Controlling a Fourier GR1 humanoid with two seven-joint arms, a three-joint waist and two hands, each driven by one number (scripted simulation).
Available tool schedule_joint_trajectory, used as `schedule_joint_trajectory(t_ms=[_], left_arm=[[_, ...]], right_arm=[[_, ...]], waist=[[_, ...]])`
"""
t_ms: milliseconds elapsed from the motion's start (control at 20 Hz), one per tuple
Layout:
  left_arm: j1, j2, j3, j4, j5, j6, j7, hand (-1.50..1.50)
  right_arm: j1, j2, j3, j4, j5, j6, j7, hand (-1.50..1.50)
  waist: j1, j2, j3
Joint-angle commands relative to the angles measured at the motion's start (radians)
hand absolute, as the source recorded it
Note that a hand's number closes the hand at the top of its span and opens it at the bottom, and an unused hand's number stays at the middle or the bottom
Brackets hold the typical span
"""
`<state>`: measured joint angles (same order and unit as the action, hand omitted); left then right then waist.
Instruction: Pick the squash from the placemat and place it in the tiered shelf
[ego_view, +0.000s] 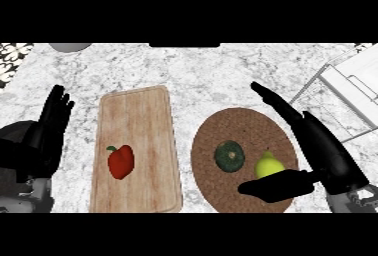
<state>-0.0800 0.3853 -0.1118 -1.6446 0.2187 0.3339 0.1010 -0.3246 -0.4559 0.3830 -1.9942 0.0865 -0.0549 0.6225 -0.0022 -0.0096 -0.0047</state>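
A dark green round squash (229, 156) lies on a brown round placemat (238, 125) right of centre. Beside it on the mat stands a yellow-green pear (268, 164). My right hand (325, 155) hovers over the mat's right side, open, its fingers stretched up toward the far edge and its thumb (277, 188) lying below the pear. It holds nothing. The white tiered shelf (347, 90) stands at the upper right. At the left edge my left hand (50, 125) rests open with fingers up.
A wooden cutting board (140, 125) left of the placemat carries a red bell pepper (121, 161). A grey round object (70, 47) shows at the counter's far left edge. The counter is white marble.
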Motion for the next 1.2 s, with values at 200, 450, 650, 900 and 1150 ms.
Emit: schedule_joint_trajectory(t_ms=[200,450,650,900,1150], left_arm=[[0.004,-0.014,-0.011,-0.015,-0.009,-0.002,-0.001,0.00],[-0.013,-0.010,0.008,0.009,-0.003,-0.015,0.016,0.00],[0.018,-0.049,-0.030,-0.001,-0.046,0.005,-0.030,0.00],[0.019,-0.013,0.004,-0.033,-0.020,-0.016,0.018,0.00],[0.000,-0.037,-0.003,-0.017,-0.043,-0.002,0.005,0.00]], right_arm=[[-0.247,-0.074,0.213,-0.001,0.207,0.206,0.468,-1.50],[-0.386,0.117,0.320,0.079,0.270,0.246,0.726,-1.50],[-0.427,0.122,0.309,0.232,0.287,0.297,0.681,-1.50],[-0.387,0.138,0.416,0.292,0.377,0.317,0.734,-1.50],[-0.399,0.142,0.386,0.329,0.369,0.370,0.769,-1.50]], waist=[[0.026,0.001,-0.002],[0.021,0.005,0.001],[0.021,0.009,0.002],[0.012,0.003,0.003],[-0.001,0.005,0.003]])
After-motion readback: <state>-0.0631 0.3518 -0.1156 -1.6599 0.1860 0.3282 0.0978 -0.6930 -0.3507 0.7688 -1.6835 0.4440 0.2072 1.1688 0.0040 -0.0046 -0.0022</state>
